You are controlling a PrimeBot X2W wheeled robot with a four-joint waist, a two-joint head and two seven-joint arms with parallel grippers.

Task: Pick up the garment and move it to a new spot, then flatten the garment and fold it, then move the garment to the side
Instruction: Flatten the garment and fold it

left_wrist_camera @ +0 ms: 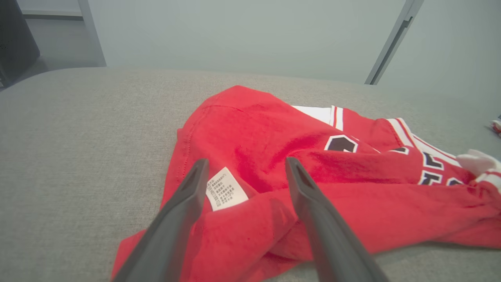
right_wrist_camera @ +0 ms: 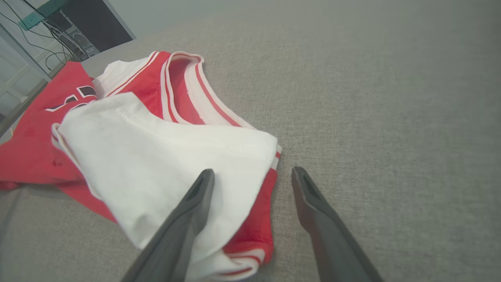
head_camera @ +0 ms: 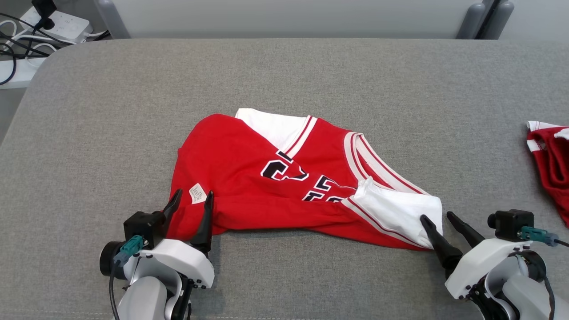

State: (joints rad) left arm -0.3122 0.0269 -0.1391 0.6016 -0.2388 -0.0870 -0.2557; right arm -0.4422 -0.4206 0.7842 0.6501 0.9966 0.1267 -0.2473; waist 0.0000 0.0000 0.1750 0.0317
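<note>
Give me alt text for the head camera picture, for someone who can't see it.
A crumpled red and white jersey lies mid-table on grey fabric. The open left gripper reaches over its near left corner beside a care label; the open right gripper is at its white sleeve on the right. Another red garment lies at the right edge.

Grey fabric table [head_camera: 311, 71], white power strip [head_camera: 62, 24] far left, red cloth [head_camera: 551, 155] right edge
</note>
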